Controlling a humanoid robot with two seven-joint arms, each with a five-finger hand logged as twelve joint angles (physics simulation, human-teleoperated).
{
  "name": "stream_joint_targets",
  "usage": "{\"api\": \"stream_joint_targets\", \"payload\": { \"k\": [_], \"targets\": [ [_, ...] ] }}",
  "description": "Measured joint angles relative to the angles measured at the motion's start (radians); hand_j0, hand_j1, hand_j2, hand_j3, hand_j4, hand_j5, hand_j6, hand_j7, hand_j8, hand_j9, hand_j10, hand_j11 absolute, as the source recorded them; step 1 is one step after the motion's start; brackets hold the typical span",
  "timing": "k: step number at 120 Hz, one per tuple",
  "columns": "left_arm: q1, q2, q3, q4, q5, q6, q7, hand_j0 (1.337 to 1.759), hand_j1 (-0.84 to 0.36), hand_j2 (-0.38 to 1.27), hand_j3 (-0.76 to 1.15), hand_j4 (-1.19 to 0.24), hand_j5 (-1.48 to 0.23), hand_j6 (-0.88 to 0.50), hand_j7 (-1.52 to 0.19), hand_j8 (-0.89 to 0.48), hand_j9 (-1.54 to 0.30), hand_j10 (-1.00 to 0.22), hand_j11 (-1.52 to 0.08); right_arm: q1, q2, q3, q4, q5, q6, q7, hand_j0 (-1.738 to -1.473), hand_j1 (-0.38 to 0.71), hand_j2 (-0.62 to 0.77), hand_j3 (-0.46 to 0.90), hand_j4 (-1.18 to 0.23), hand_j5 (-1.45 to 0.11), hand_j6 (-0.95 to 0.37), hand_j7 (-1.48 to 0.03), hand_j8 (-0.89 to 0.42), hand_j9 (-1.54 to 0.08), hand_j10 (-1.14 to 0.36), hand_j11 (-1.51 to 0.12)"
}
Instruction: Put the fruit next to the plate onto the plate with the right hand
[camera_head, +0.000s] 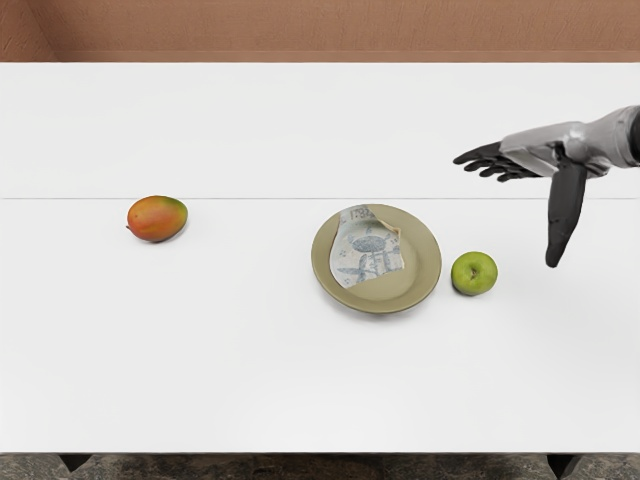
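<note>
The apple (474, 273) was bright green, the mango (157, 218) orange-red shading to green, the plate (425, 265) olive with a blue-and-white patterned patch, the tabletop (250, 380) white.

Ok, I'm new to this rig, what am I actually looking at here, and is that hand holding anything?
This is one simulated picture from the robot's head, looking down at a white table. The arm coming in from the right edge ends in the right hand, which has five fingers. It is open and holds nothing. A green apple lies just right of the patterned plate, not on it. A mango lies far to the left. The left arm is out of view.
</note>
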Motion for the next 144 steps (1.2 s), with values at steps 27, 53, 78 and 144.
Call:
{"api": "stream_joint_targets", "payload": {
  "k": [27, 53, 78, 144],
  "targets": [
    [0.0, 0.0, 0.0, 0.0, 0.0, 0.0, 0.0, 1.658, 0.35, 0.0, 0.0, 0.0, 0.0, 0.0, 0.0, 0.0, 0.0, 0.0, 0.0, -0.03, 0.01, 0.003, 0.093, -0.147, -0.002, -0.001, -1.658, -0.35, 0.0, 0.0, 0.0, 0.0, -0.01, 0.0, -0.01, 0.0, 0.0, 0.0],
    [0.0, 0.0, 0.0, 0.0, 0.0, 0.0, 0.0, 1.658, 0.35, 0.0, 0.0, 0.0, 0.0, 0.0, 0.0, 0.0, 0.0, 0.0, 0.0, -0.147, 0.028, 0.003, 0.172, -0.355, -0.149, -0.001, -1.658, -0.35, 0.0, 0.0, -0.01, 0.0, -0.01, 0.0, -0.01, 0.0, 0.0, 0.0],
    [0.0, 0.0, 0.0, 0.0, 0.0, 0.0, 0.0, 1.658, 0.35, 0.0, 0.0, 0.0, 0.0, 0.0, 0.0, 0.0, 0.0, 0.0, 0.0, -0.24, 0.08, 0.003, 0.185, -0.505, -0.282, -0.001, -1.658, -0.35, 0.0, 0.0, -0.01, 0.0, -0.01, 0.0, -0.01, 0.0, 0.0, 0.0],
    [0.0, 0.0, 0.0, 0.0, 0.0, 0.0, 0.0, 1.658, 0.35, 0.0, 0.0, 0.0, 0.0, 0.0, 0.0, 0.0, 0.0, 0.0, 0.0, -0.387, 0.13, 0.009, 0.184, -0.595, -0.396, -0.001, -1.658, -0.35, 0.0, 0.0, -0.01, 0.0, -0.01, 0.0, -0.01, 0.0, 0.0, 0.0]
  ]
}}
